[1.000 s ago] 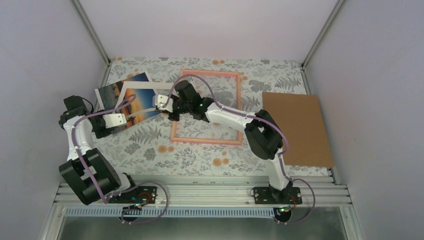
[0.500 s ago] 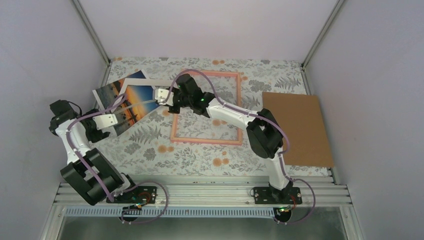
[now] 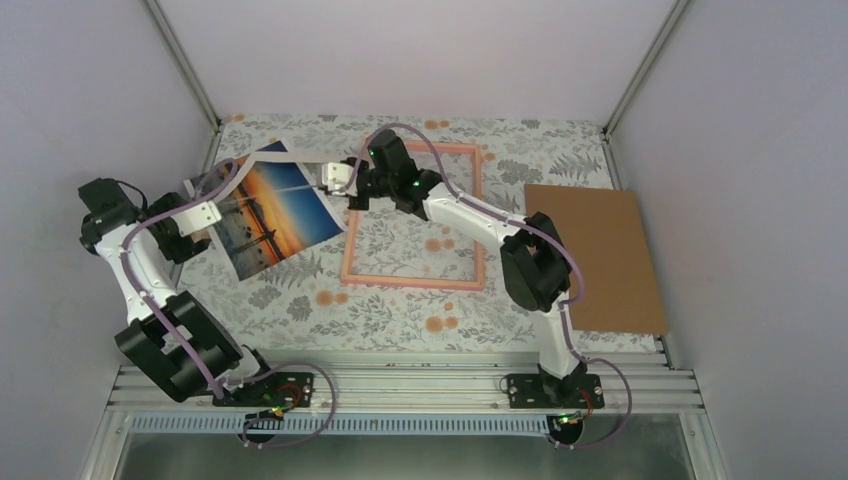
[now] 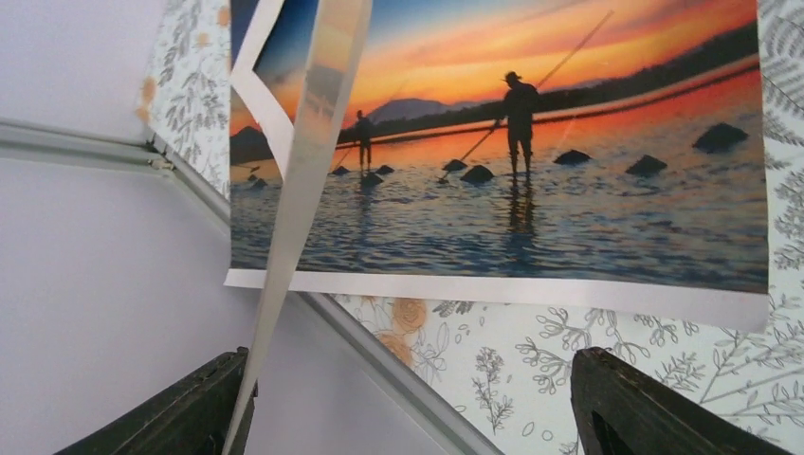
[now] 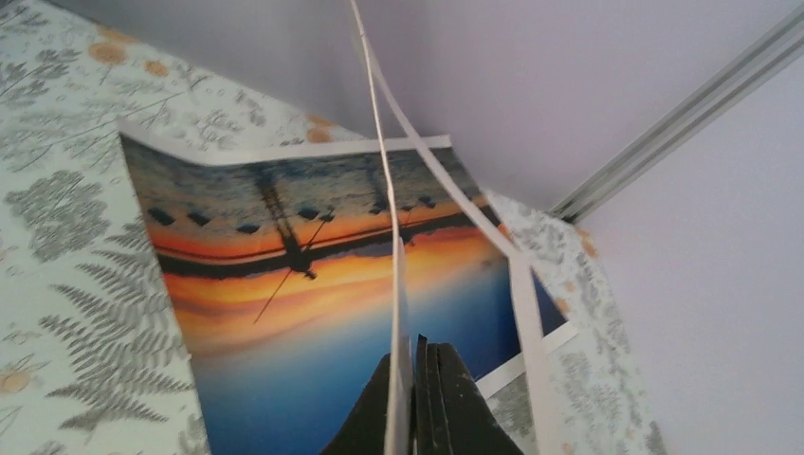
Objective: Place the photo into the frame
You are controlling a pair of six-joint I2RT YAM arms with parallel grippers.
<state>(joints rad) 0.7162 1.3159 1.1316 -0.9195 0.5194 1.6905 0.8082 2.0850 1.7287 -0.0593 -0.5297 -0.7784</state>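
Well left of the frame (image 3: pixel 415 284), the left gripper (image 4: pixel 410 360) stands spread, empty. The photo (image 3: pixel 280 205) lies flat just left of the frame. At the frame's far-left corner, the right gripper (image 5: pixel 414 379) pinches the white mat board (image 5: pixel 526 332), held edgewise.

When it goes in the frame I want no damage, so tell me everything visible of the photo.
The photo is a glossy print: blue sky over an orange sunset, dark figures with poles in rock-strewn water, one white border. It lies face up, skewed, on the flowered table, left of the pink frame and outside it. The right gripper, jaws shut, holds the white mat board tilted up by its right edge; contact is unclear. The open left gripper grips nothing.
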